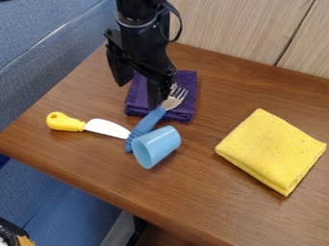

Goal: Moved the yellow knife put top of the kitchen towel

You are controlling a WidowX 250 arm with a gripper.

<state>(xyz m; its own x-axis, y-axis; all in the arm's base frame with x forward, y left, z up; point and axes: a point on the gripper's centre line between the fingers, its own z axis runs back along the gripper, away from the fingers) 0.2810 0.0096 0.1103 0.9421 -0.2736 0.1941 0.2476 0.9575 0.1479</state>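
1. One black gripper (137, 96) hangs above the folded purple towel (137, 102) at the back of the wooden table (193, 192), its fingers spread apart, with hold of nothing.
2. One yellow knife (65, 122) lies on the wood, near and left of the purple towel; its yellow handle points left, its white blade right, the tip at the blue fork handle.
3. One fork (149, 121) has its metal tines over the purple towel and its blue handle slanting near and left.
4. One light-blue cup (164, 143) lies tipped beside the handle.
5. One folded yellow towel (273, 149) rests at right.
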